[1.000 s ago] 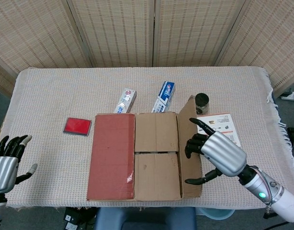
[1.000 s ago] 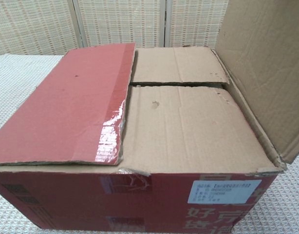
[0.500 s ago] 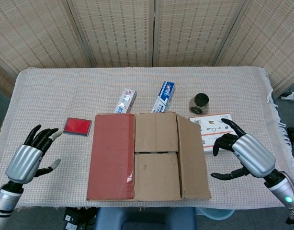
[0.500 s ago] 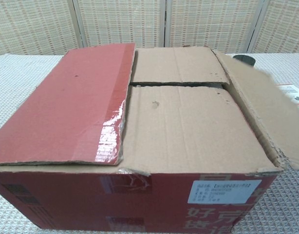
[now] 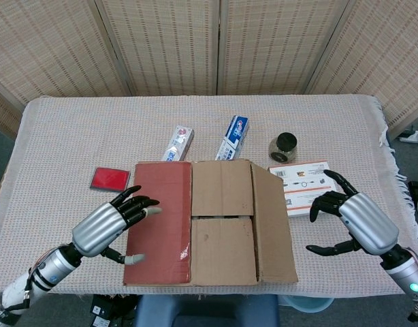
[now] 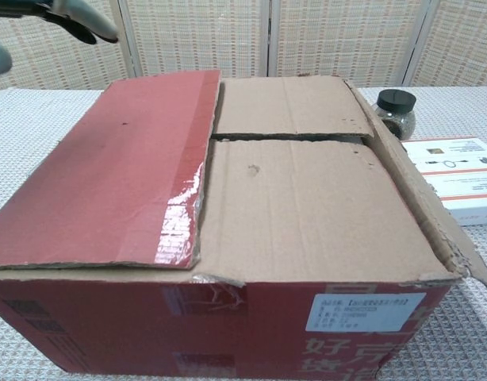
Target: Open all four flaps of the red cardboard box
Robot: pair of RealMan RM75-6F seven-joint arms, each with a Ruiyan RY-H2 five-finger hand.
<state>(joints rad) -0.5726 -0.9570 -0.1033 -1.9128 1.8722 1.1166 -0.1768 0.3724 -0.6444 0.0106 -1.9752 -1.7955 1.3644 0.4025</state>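
Note:
The red cardboard box (image 5: 209,221) (image 6: 228,238) stands at the near middle of the table. Its red left flap (image 5: 160,221) (image 6: 116,167) lies flat over the top. The right flap (image 5: 271,225) (image 6: 422,198) is folded outward and hangs down the right side. Two brown inner flaps (image 5: 222,221) (image 6: 295,198) lie flat, covering the opening. My left hand (image 5: 114,225) hovers over the left flap's outer edge, empty, fingers spread; only its fingertips (image 6: 77,17) show in the chest view. My right hand (image 5: 355,221) is open, right of the box and apart from it.
Behind the box lie two toothpaste boxes (image 5: 178,143) (image 5: 233,136) and a dark-lidded jar (image 5: 282,144) (image 6: 395,113). A white carton (image 5: 304,185) (image 6: 458,178) lies right of the box, a small red pad (image 5: 110,179) to its left. A woven screen stands behind the table.
The right flap swung from upright down past the box's right side, and my right hand drew away to the right. My left hand moved from the table's left edge over the red flap.

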